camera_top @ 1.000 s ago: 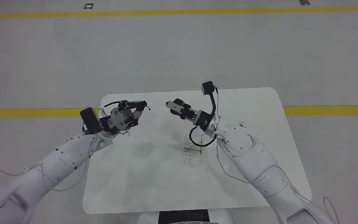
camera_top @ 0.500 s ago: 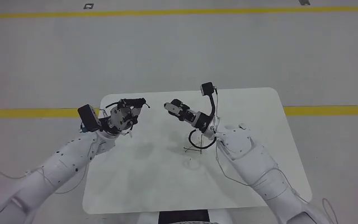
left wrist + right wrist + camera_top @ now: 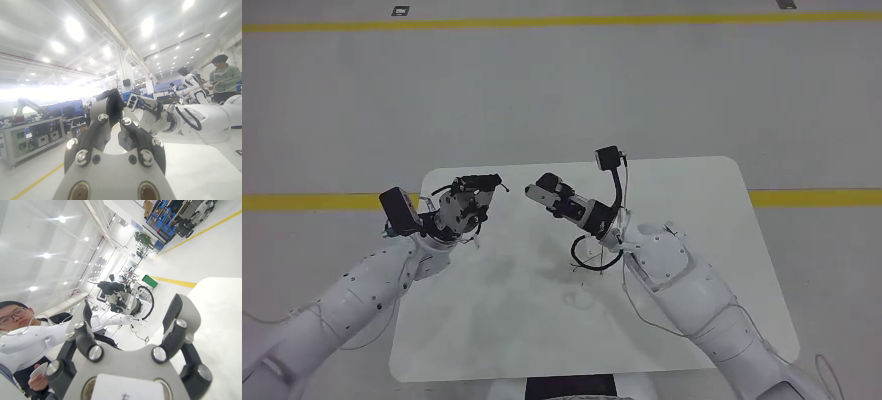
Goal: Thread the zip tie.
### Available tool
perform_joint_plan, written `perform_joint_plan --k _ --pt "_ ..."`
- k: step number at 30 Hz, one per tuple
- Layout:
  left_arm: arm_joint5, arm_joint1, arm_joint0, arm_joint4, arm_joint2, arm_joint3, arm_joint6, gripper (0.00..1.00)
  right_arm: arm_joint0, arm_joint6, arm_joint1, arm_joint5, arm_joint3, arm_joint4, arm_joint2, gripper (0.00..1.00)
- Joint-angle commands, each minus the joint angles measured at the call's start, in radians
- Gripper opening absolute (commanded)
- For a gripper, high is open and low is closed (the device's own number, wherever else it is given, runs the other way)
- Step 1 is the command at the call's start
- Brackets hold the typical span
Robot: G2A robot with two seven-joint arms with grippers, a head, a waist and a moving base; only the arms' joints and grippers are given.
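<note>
Listing from the left: left gripper (image 3: pixel 489 183), raised over the far left part of the white table (image 3: pixel 692 210), fingers closed tight on the zip tie (image 3: pixel 92 282). Zip tie: thin dark strand, held clear of the tabletop, one short end sticking out past the black fingertips and pointing toward the other arm; remainder hidden between the pads; head or tail end, cannot tell. Next, a short gap of air between the two arms. Then right gripper (image 3: pixel 535 188), raised over the table's far side nearer the middle, facing the left one, near but not touching; fingers spread wide apart, nothing between them.
</note>
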Motion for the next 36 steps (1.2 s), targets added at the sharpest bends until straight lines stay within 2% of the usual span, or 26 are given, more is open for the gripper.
perform_joint_plan --k 1,6,11,12,13,15,18,36 --pt "0.0 -0.003 0.012 -0.028 -0.008 -0.022 -0.025 0.0 -0.007 -0.02 -0.001 0.0 -0.009 -0.004 0.0 1.0" --pt "0.0 -0.009 0.034 -0.096 -0.021 -0.054 -0.042 0.0 -0.001 -0.04 -0.006 0.0 -0.022 -0.058 -0.019 1.0" --pt "0.0 -0.009 0.034 -0.087 -0.024 -0.055 -0.053 0.0 0.012 -0.056 -0.012 0.0 -0.016 -0.082 -0.034 1.0" --pt "0.0 -0.009 0.034 -0.087 -0.024 -0.055 -0.053 0.0 0.015 -0.057 -0.013 0.0 -0.016 -0.084 -0.037 0.94" --pt "0.0 -0.009 0.034 -0.087 -0.024 -0.055 -0.053 0.0 0.017 -0.061 -0.014 0.0 -0.016 -0.083 -0.04 0.74" --pt "0.0 -0.009 0.034 -0.087 -0.024 -0.055 -0.053 0.0 0.02 -0.064 -0.016 0.0 -0.013 -0.079 -0.045 0.5" --pt "0.0 -0.009 0.034 -0.087 -0.024 -0.055 -0.053 0.0 0.025 -0.068 -0.018 0.0 -0.011 -0.081 -0.052 0.44" --pt "0.0 -0.009 0.034 -0.087 -0.024 -0.055 -0.053 0.0 0.029 -0.077 -0.017 0.0 -0.021 -0.129 -0.063 0.39"
